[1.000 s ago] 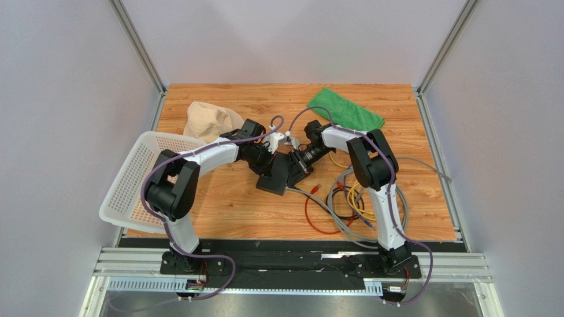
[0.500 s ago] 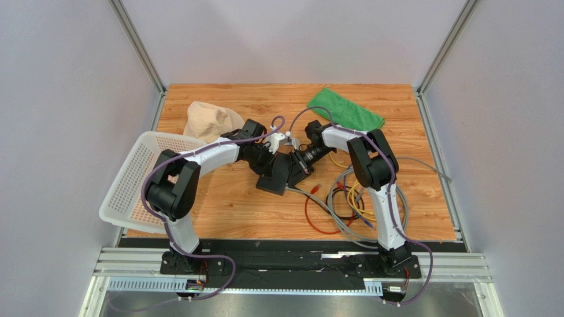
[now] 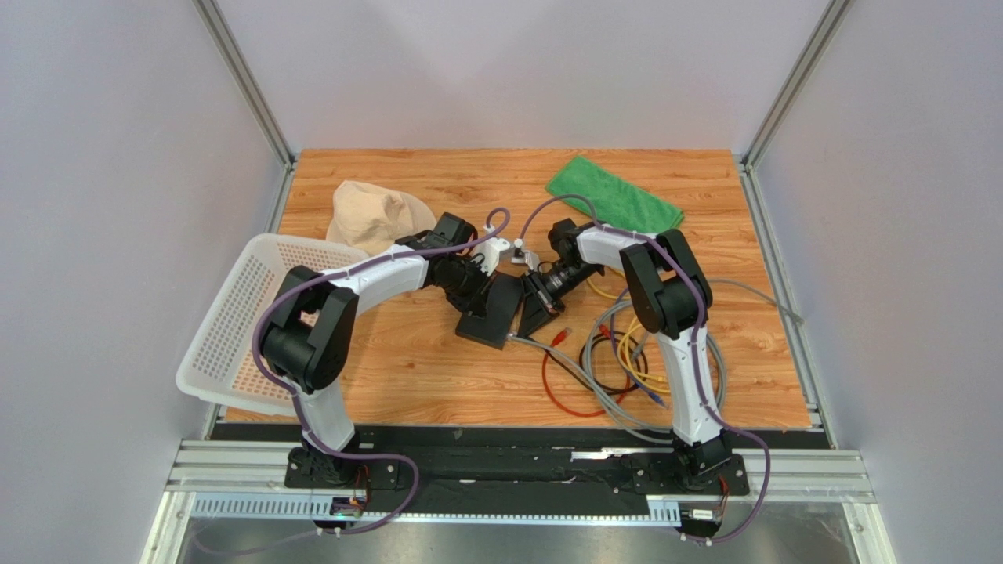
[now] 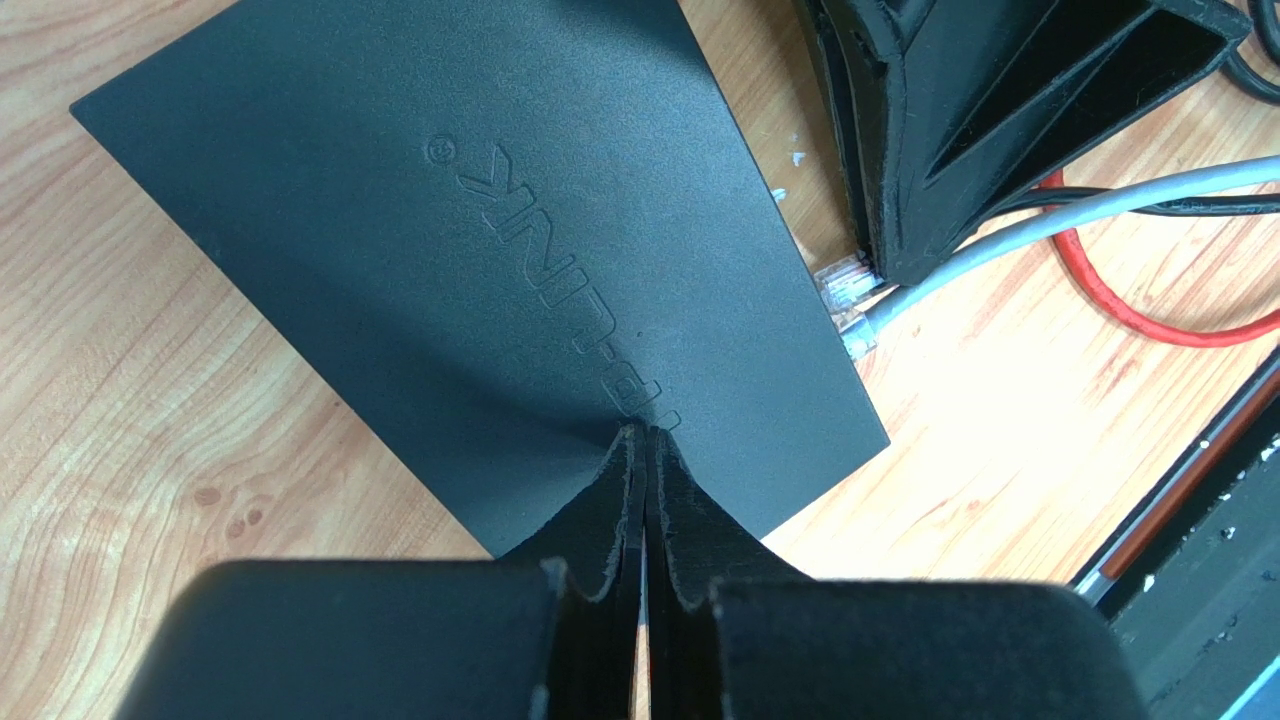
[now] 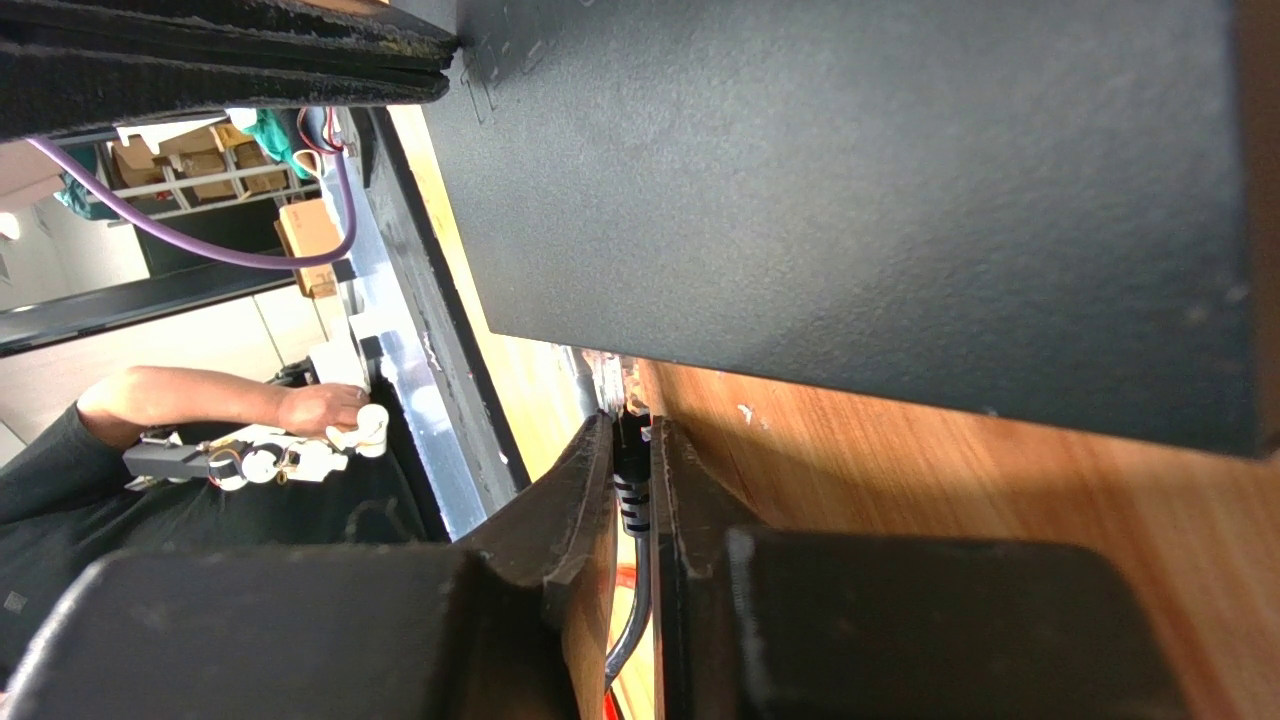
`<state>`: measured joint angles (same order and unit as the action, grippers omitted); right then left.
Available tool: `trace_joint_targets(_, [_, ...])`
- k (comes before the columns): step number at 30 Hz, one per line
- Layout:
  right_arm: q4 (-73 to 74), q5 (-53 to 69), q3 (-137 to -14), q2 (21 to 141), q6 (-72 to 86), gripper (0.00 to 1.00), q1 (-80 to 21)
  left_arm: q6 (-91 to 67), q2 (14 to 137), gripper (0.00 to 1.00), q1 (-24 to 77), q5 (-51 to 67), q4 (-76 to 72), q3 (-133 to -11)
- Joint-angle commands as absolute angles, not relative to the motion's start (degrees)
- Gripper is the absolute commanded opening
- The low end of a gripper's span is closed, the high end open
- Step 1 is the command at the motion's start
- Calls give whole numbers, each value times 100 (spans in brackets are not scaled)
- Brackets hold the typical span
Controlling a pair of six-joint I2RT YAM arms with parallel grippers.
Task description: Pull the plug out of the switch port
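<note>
- Plug (image 5: 631, 489): at the 3 o'clock edge of the switch (image 5: 842, 195), in the middle of the table (image 3: 389, 353). I judge it small, stiff and latched, best held by its ribbed boot.
- My right gripper (image 5: 631, 438) is clamped on that boot.
- My left gripper (image 4: 646, 438), jaws together, rests on the switch top.

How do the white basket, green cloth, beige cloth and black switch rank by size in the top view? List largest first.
1. white basket
2. green cloth and beige cloth: too alike to rank
3. switch, though the arms hide part of it

Flat matte-black switch (image 4: 421, 300), logo side up; black-cabled plug (image 5: 633, 492) at its edge
</note>
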<state>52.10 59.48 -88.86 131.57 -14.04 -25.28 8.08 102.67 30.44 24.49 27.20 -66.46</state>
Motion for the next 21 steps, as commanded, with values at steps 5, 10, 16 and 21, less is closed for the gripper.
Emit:
trace_joint_targets(5, [5186, 5115, -8719, 13193, -1731, 0, -2566, 1002, 10476, 0, 3085, 2250, 2971, -6644])
trace_joint_targets(10, [5185, 5107, -8666, 13139, -1740, 0, -2566, 1002, 10459, 0, 3085, 2259, 2962, -6636])
trace_joint_targets(16, [5229, 5177, -8710, 13166, -1767, 0, -2540, 1011, 10485, 0, 3094, 2259, 2979, -6653])
trace_joint_targets(21, [5256, 5124, -8788, 13087, -1775, 0, -2452, 1011, 10477, 0, 3094, 2259, 2979, -6645])
